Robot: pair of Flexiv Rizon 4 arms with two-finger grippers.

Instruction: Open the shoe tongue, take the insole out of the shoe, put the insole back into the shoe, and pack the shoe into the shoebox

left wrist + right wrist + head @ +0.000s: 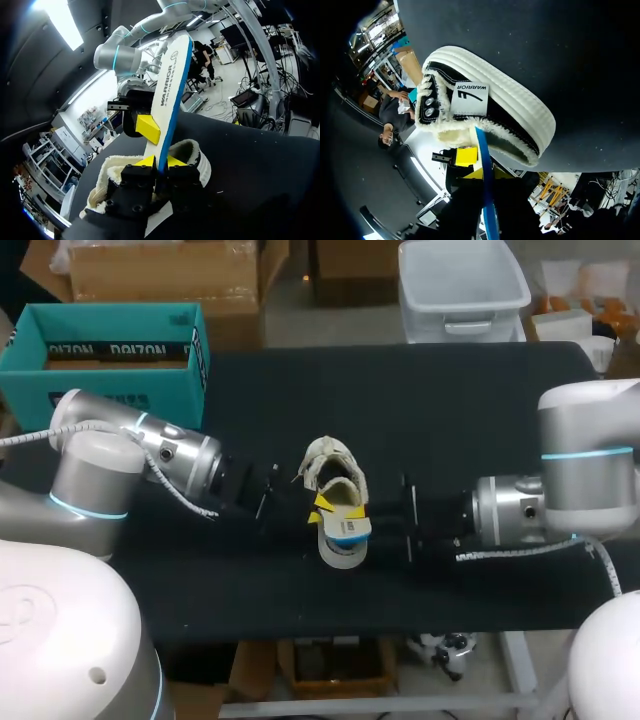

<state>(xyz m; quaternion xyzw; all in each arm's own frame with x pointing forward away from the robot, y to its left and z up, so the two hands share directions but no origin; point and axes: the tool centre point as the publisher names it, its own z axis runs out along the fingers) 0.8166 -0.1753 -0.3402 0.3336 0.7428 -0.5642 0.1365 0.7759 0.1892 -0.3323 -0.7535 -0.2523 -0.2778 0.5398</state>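
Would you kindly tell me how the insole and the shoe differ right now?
The insole is thin and flat with a blue edge; the shoe is bulky with fleecy lining. The insole stands upright out of the opening; the shoe rests on the table. Both are partly white.

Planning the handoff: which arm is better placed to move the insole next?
Probably left: the left gripper pinches the insole from both sides where it stands out of the shoe. The right arm grips the insole too.

Robot lab, L arm & R arm w/ cables, black table
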